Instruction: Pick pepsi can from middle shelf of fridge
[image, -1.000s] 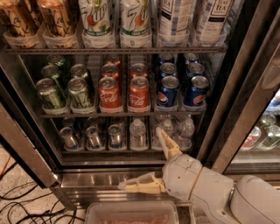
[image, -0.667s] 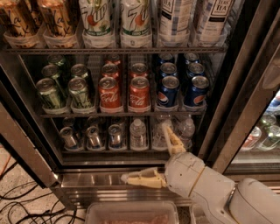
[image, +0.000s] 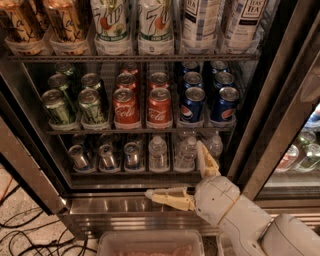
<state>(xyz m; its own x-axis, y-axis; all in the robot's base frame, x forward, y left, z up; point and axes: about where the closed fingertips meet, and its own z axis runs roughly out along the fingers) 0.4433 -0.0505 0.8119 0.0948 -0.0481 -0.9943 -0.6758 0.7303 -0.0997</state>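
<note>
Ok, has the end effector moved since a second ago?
Yes. The end effector, open, has shifted right against the steel sill; its upper finger now overlaps the water bottles, still below the middle shelf.

My one camera sits close before the large stainless-steel display fridge (image: 115, 206), facing in and tilted slightly down. The cream two-finger end effector (image: 173, 168) is at lower right, fingers splayed.

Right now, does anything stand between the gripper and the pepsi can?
Nothing visible fronts the pepsi can on the middle shelf. The gripper, open, sits lower, before the water bottles; it must rise past that shelf's front rail.
</note>
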